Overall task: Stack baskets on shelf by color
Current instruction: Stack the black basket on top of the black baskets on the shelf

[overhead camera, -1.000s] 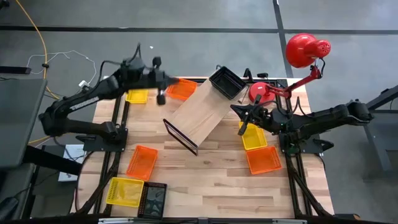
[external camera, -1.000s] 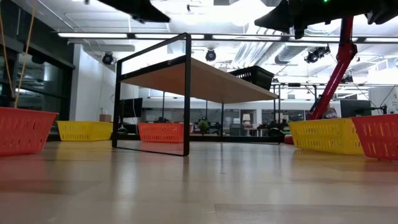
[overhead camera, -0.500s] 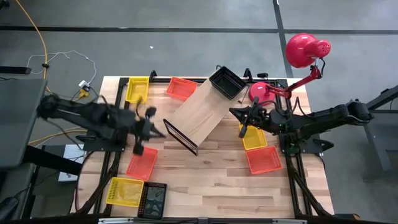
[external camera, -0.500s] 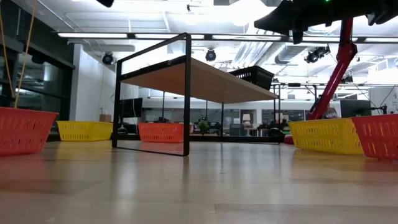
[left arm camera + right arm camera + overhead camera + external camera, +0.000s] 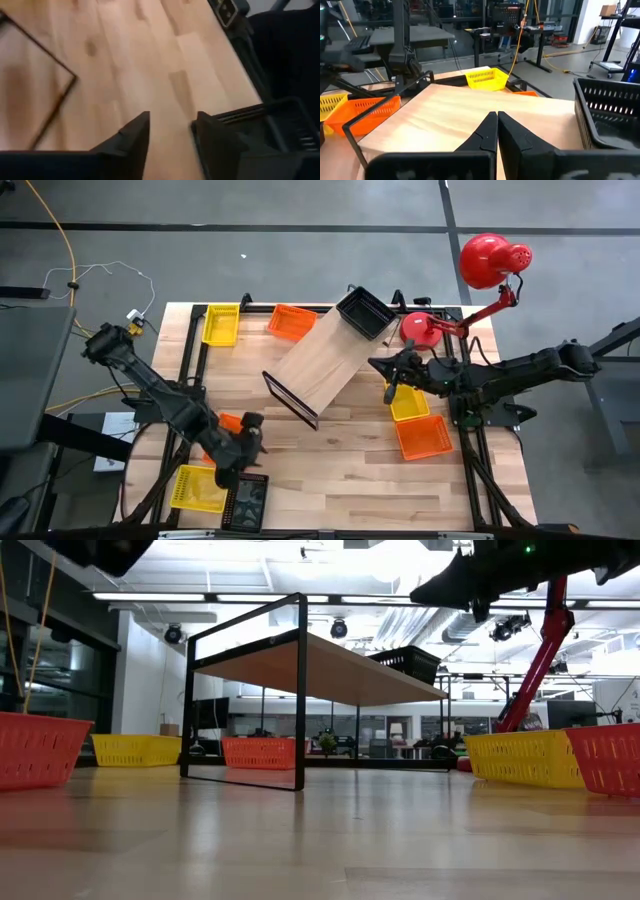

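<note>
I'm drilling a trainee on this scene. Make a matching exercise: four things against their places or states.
Things:
1. black basket
2. red lamp
3. left gripper
4. right gripper

Places or states:
A. open, beside an orange basket
B. shut, at the shelf's edge
C. on the shelf's far end
D. table's far right corner

Pairs: 1-C, 2-D, 3-A, 4-B
</note>
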You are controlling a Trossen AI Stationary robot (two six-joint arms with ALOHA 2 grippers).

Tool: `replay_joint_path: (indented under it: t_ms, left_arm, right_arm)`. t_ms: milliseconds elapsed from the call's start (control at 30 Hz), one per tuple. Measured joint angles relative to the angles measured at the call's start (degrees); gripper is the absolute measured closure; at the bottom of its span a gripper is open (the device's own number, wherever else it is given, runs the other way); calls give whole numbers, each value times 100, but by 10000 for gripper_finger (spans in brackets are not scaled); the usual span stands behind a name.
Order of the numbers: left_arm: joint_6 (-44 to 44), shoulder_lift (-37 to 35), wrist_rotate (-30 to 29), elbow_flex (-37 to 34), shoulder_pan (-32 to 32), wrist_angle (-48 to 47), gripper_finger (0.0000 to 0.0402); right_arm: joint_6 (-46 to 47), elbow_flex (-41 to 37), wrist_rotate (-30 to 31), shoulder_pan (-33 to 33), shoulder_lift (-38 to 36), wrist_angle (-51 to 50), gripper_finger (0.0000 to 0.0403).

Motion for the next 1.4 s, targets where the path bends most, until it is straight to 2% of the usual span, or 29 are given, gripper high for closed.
replay_joint_path:
  t_ms: [133,267,733,1033,1133,1200,1367,1400]
  left_arm:
    - [-529,360,420,0,-53,241,205]
    - [-1036,665,668,4,-53,348,184]
    - [-1434,1693,638,2,-473,114,183]
    - [-1544,2292,590,2,-503,55,186]
    - [-1493,2310,590,2,-492,60,208]
    - [-1394,2291,590,2,-492,59,238]
    - [-925,2232,591,241,-418,-136,370]
    - [-781,2223,588,338,-403,-206,385]
  right_arm:
    - [101,0,-21,0,0,-87,402]
    - [101,0,-21,0,0,-183,402]
    - [205,0,-27,0,0,-385,402]
    - [205,0,-27,0,0,-383,402]
    - [204,0,-27,0,0,-383,402]
    - [203,0,-27,1,0,-383,402]
    - [203,0,-27,0,0,-383,402]
    - [203,0,-27,0,0,-387,402]
